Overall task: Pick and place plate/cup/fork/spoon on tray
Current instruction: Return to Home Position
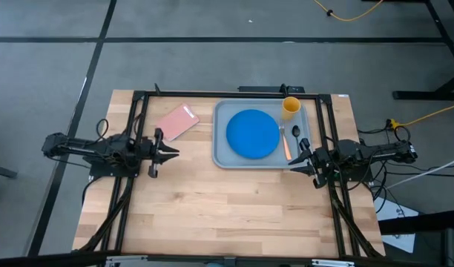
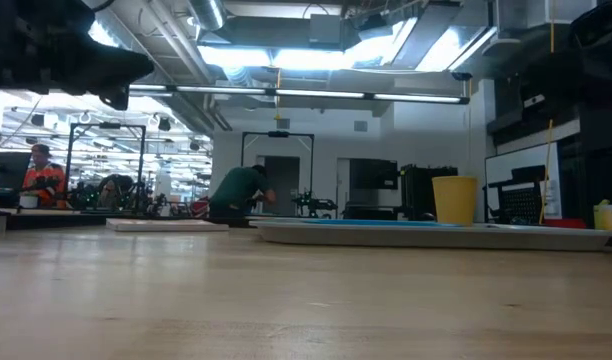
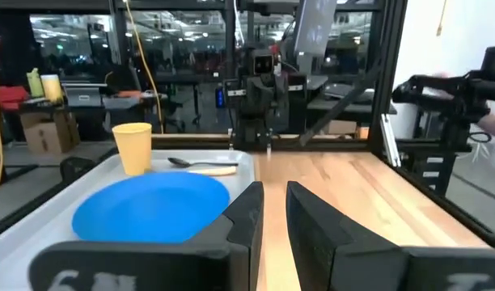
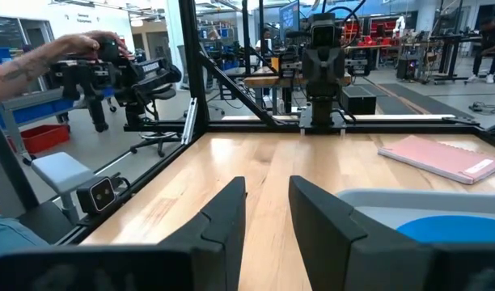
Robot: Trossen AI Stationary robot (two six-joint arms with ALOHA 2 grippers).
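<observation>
The plate (image 1: 251, 134), cup (image 1: 290, 107), fork (image 1: 285, 144) and spoon (image 1: 297, 133) sit on the tray (image 1: 221, 152) by the table's (image 1: 212, 215) back edge, while the left claw (image 1: 173, 153) and right claw (image 1: 294, 161) hold nothing, fingers apart.

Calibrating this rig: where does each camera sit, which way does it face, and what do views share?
High: above the table, looking straight down; shows both arms, left gripper and right gripper.
Low: at tabletop height, looking level across toward the room; cup on tray, a dark arm part overhead.
Left wrist: faces plate and right arm past own fingers.
Right wrist: faces left arm and pink card past own fingers.
Shared: the cup appears in high, low and left wrist views.
</observation>
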